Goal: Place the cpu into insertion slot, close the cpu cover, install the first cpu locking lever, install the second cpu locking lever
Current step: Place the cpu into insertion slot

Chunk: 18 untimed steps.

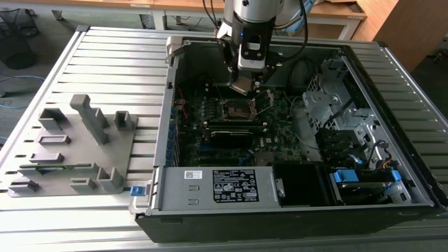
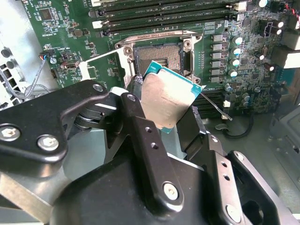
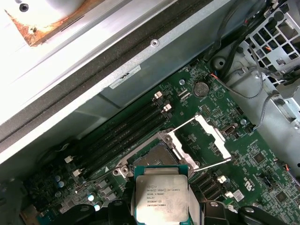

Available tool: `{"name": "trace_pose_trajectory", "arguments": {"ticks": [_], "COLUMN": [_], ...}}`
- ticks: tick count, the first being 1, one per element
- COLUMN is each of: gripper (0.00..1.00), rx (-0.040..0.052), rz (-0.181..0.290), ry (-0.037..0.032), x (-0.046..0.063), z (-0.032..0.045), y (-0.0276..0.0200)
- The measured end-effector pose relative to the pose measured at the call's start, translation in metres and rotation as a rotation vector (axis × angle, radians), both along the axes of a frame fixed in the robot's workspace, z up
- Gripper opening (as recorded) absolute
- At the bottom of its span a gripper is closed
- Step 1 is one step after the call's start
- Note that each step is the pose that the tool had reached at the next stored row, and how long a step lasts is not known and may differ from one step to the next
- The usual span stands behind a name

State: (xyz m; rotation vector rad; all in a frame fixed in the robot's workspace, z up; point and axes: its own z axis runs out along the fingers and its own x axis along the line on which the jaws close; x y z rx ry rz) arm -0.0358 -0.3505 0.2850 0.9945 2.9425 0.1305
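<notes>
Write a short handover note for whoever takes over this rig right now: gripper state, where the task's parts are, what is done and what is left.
Gripper: shut on the cpu, which is held tilted just above the insertion slot and not seated.
Cpu cover: swung open beside the slot.
Done: the cpu is picked up and at the slot.
Left: seating the cpu, closing the cover, latching both locking levers.
</notes>
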Motion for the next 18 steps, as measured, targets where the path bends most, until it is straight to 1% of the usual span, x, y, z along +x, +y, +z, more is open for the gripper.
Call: {"name": "trace_pose_trajectory", "arguments": {"ticks": [4, 7, 18], "gripper": [0.54, 0.54, 0.54], "rx": [-0.0001, -0.0016, -0.0016], "rz": [-0.001, -0.032, -0.227], "ry": [-0.0002, 0.0, 0.0001], "x": [0.0, 0.0, 0.0], "z": [-0.0013, -0.0034, -0.0169], "y": [0.0, 0.0, 0.0]}}
